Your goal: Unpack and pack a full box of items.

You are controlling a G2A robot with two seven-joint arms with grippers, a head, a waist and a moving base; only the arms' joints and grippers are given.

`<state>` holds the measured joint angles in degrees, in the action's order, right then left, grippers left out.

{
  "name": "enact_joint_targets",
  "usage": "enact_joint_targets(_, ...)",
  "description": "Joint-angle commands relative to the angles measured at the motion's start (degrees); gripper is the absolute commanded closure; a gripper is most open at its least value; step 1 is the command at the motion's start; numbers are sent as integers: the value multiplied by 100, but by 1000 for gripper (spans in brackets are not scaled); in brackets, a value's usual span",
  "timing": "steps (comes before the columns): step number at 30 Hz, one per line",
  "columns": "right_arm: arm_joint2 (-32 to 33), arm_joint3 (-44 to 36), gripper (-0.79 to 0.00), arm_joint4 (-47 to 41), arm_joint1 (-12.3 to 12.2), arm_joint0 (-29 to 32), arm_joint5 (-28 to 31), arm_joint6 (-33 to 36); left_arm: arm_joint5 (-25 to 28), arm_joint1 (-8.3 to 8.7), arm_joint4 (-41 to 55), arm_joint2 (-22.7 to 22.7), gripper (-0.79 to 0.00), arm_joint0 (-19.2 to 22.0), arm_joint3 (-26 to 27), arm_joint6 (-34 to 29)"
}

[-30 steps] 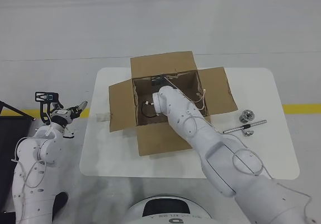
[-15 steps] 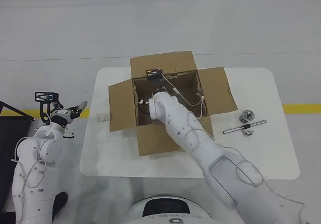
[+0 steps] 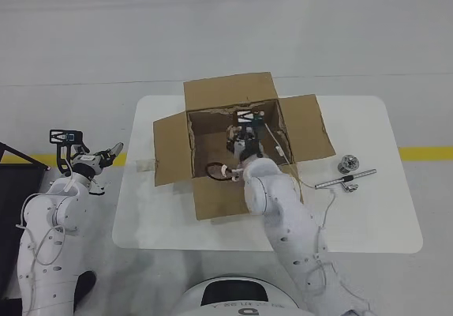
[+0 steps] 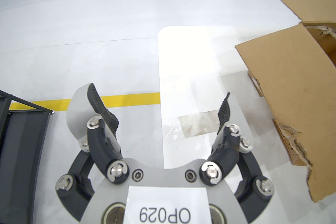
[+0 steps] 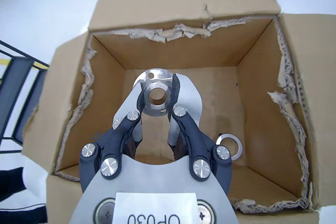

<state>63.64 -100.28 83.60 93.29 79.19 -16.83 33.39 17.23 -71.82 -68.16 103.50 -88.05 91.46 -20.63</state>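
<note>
My right gripper (image 5: 157, 97) hangs inside the open cardboard box (image 5: 183, 51), above its floor, with the fingers clamped on a metal flange (image 5: 155, 74). One finger presses each side of the flange's raised hub. The flange's bore faces my wrist and its disc faces the box's far wall. A flat metal ring (image 5: 229, 147) lies on the box floor, well apart from the flange and nearer the right-hand wall.

Seen from above, the box (image 3: 230, 91) stands on the white counter (image 3: 353, 221) with all four flaps folded outward. Beyond its right flap a small round metal part (image 3: 348, 164) and a slender rod-like tool (image 3: 345, 180) lie just beside each other on the counter.

My left gripper (image 4: 160, 93) is held off the counter's edge, well away from the box's left flap. Its fingers are spread wide with nothing between them. A patch of clear tape (image 4: 198, 124) sits on the counter between that gripper and the box.
</note>
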Motion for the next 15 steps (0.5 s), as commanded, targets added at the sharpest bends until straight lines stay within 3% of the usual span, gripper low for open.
enact_joint_targets(1, 4, -223, 0, -83, -6, 197, -43, -411, 0, 0, 0, 0, -785, 0, 0, 0)
enact_joint_targets(10, 522, -1511, 0, -600, -117, 1683, -174, -1888, 0, 0, 0, 0, -785, 0, 0, 0)
enact_joint_targets(15, 952, -2017, 0, -1309, -162, 2695, -192, -3010, 0, 0, 0, 0, -785, 0, 0, 0)
